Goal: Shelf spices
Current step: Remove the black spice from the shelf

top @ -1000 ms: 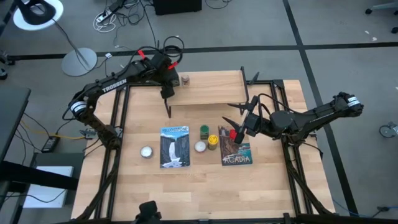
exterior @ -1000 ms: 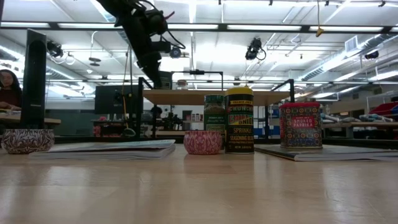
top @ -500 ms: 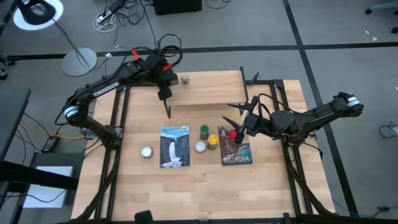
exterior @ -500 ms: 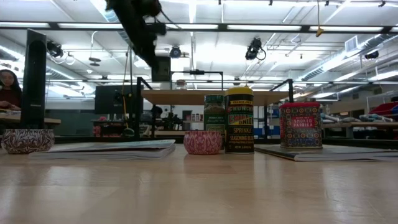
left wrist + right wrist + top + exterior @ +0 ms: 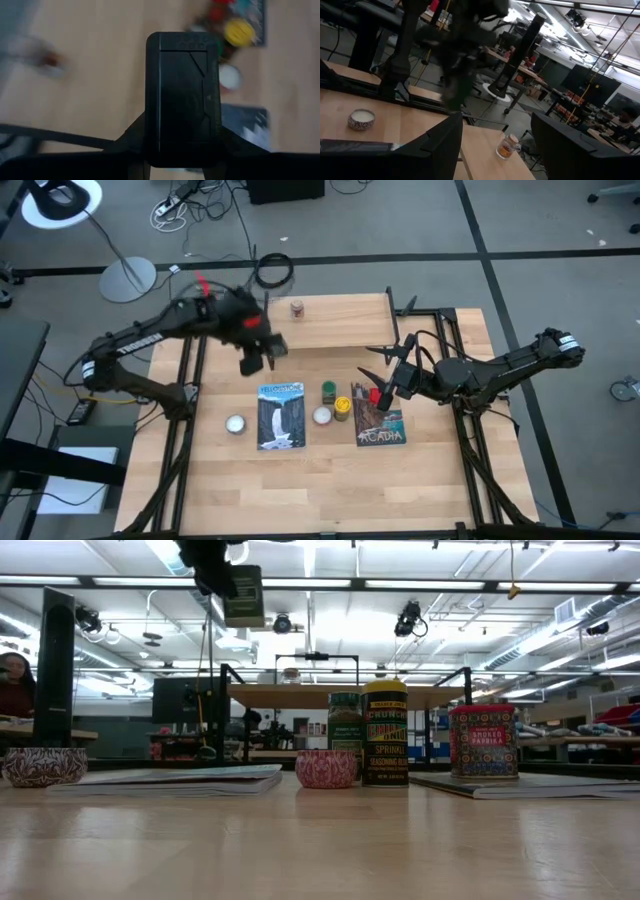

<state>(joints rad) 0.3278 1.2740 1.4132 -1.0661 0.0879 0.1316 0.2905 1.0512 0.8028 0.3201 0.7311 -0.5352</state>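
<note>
My left gripper point(image 5: 258, 352) is shut on the dark square tin point(image 5: 243, 595), high above the table in front of the shelf's left end. The shelf point(image 5: 340, 320) stands at the far edge, and a tiny brown jar point(image 5: 297, 308) rests by its base on the top board. The green jar point(image 5: 328, 391) and the yellow-capped jar point(image 5: 342, 407) stand upright mid-table. The red tin point(image 5: 483, 740) stands on a book. My right gripper point(image 5: 370, 363) hovers open above the red tin, pointing level toward the table's left, with nothing between its fingers. My left gripper pinches the dark square tin between its two fingers point(image 5: 132, 145), by the end nearest the wrist point(image 5: 182, 152). The fingers slant downward. The tin sticks out past them, tilted, and is lifted clear, well above the shelf board.
Two flat picture books point(image 5: 281, 416) point(image 5: 380, 425) lie mid-table, with a small white-topped candle tin on either side of the left one. Bare tabletop point(image 5: 330, 490) stretches along the near edge. A person point(image 5: 12, 680) sits in the room beyond the table.
My left gripper has gone up from just over the shelf's left end and toward the table's near left, carrying the dark square tin. The tin now hangs far higher than the shelf board.
</note>
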